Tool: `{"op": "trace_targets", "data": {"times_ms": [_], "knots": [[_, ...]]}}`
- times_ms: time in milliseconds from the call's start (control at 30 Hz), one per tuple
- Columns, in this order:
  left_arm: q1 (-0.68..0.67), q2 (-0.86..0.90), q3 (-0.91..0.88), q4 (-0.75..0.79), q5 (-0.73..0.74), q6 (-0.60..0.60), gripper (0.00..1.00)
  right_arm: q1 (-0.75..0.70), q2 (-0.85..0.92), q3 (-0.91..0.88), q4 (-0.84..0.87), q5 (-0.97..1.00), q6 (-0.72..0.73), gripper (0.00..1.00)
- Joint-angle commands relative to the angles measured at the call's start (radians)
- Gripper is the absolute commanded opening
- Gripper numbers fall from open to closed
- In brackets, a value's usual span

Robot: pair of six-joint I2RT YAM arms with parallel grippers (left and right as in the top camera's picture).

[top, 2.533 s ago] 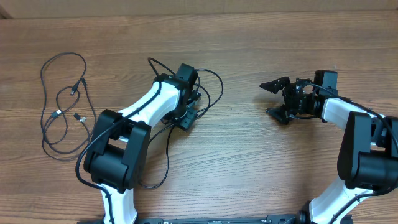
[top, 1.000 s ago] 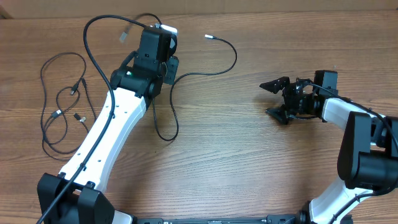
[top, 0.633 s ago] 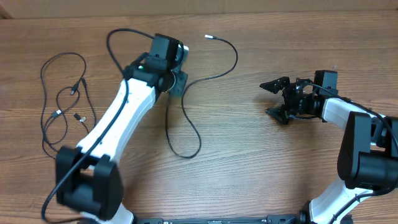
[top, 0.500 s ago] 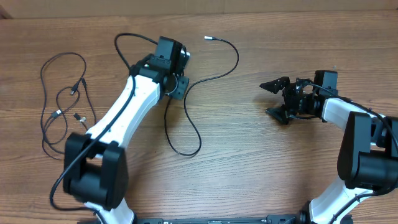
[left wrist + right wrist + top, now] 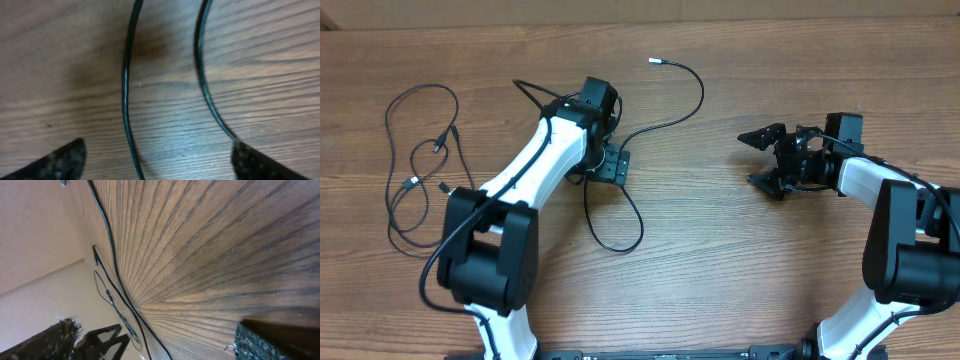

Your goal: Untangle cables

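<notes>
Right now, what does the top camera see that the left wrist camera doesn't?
Only the overhead view shows the coiled cables at the far left and the open right end effector. Only the left wrist view shows the left end effector's woven fingertips close up. Both show the loose cable lying on the wooden table.

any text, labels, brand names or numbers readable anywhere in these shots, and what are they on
None can be read in any view.
The cables are plain black, with no tags or print showing.
The left gripper and right gripper show no legible logo or number.
The table shows only bare wood grain.
</notes>
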Motion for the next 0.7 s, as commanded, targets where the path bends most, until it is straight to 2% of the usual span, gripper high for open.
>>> {"op": "trace_targets", "data": {"times_ms": [0, 300, 333, 367, 400, 433, 500, 533, 567, 667], "knots": [[-0.005, 0.075, 0.005, -0.004, 0.012, -0.127, 1.00, -0.007, 0.030, -0.018, -0.001, 0.115, -0.027, 1.00], [-0.025, 0.184, 0.005, -0.006, 0.027, -0.200, 0.99, -0.007, 0.030, -0.018, -0.001, 0.115, -0.027, 1.00], [-0.027, 0.187, 0.005, -0.008, 0.029, -0.199, 0.83, -0.007, 0.030, -0.018, -0.001, 0.115, -0.027, 1.00], [-0.027, 0.187, 0.005, -0.008, 0.029, -0.199, 0.60, -0.007, 0.030, -0.018, -0.001, 0.115, -0.027, 1.00], [-0.027, 0.187, 0.005, -0.009, 0.028, -0.199, 0.45, -0.007, 0.030, -0.018, -0.001, 0.115, -0.027, 1.00], [-0.026, 0.185, 0.005, -0.009, 0.029, -0.199, 0.43, -0.007, 0.030, -0.018, -0.001, 0.115, -0.027, 1.00], [-0.019, 0.179, 0.011, -0.017, 0.030, -0.200, 0.72, -0.007, 0.030, -0.018, -0.001, 0.115, -0.027, 1.00], [-0.013, 0.178, 0.019, -0.026, 0.031, -0.201, 0.83, -0.007, 0.030, -0.018, -0.001, 0.115, -0.027, 1.00], [-0.008, 0.178, 0.031, -0.039, 0.037, -0.201, 0.91, -0.007, 0.030, -0.018, -0.001, 0.115, -0.027, 1.00], [-0.002, 0.178, 0.067, -0.060, 0.089, -0.201, 0.93, -0.007, 0.030, -0.018, -0.001, 0.115, -0.027, 1.00]]}}
